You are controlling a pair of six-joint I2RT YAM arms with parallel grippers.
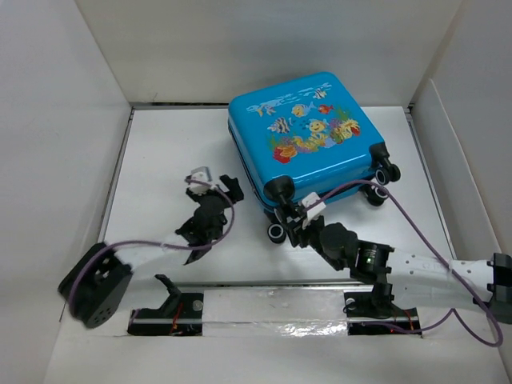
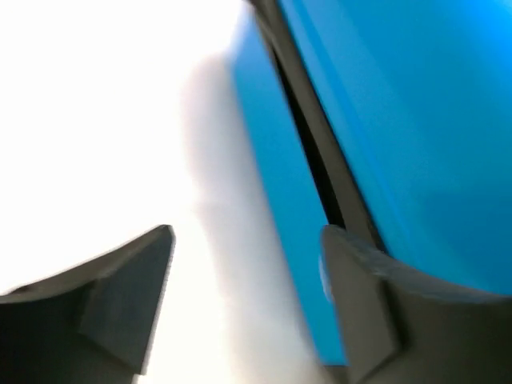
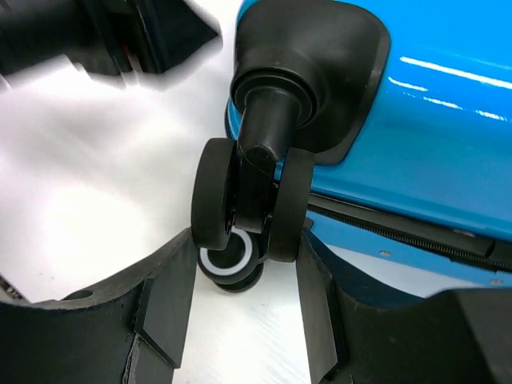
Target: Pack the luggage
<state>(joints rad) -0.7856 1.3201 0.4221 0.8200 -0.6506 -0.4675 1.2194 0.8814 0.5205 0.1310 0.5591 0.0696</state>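
The luggage (image 1: 308, 132), a bright blue hard-shell suitcase with a fish print, lies flat and closed at the back middle of the table. My right gripper (image 1: 294, 218) is at its near left corner. In the right wrist view its two fingers sit against both sides of a black double wheel (image 3: 214, 192), so the gripper (image 3: 248, 240) is shut on it. A second wheel with a white ring (image 3: 228, 260) shows below. My left gripper (image 1: 216, 180) is open and empty beside the suitcase's left side. In the blurred left wrist view (image 2: 246, 232), its right finger (image 2: 360, 296) is near the dark zip seam (image 2: 308, 136).
White walls enclose the table on the left, back and right. Two more wheels (image 1: 384, 172) stick out at the suitcase's right corner. A shiny taped strip (image 1: 272, 308) runs along the near edge between the arm bases. The left arm shows blurred in the right wrist view (image 3: 96, 36).
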